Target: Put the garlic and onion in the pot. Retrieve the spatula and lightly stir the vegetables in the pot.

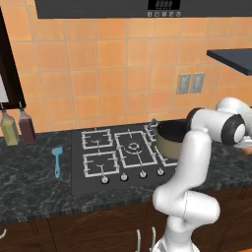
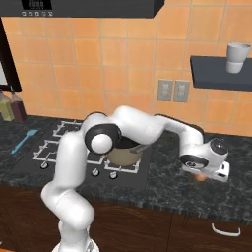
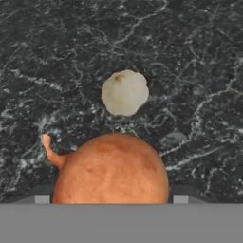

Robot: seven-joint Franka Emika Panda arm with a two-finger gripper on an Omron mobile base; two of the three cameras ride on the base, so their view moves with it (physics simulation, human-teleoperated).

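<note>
Fingers flanking onion, garlic beyond

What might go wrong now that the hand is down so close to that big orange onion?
The round orange onion sits between the jaws, and being round it could roll or squirt out as they close. The small pale garlic bulb lies just beyond on the dark marbled counter, so a nudged onion might knock it away.
</note>
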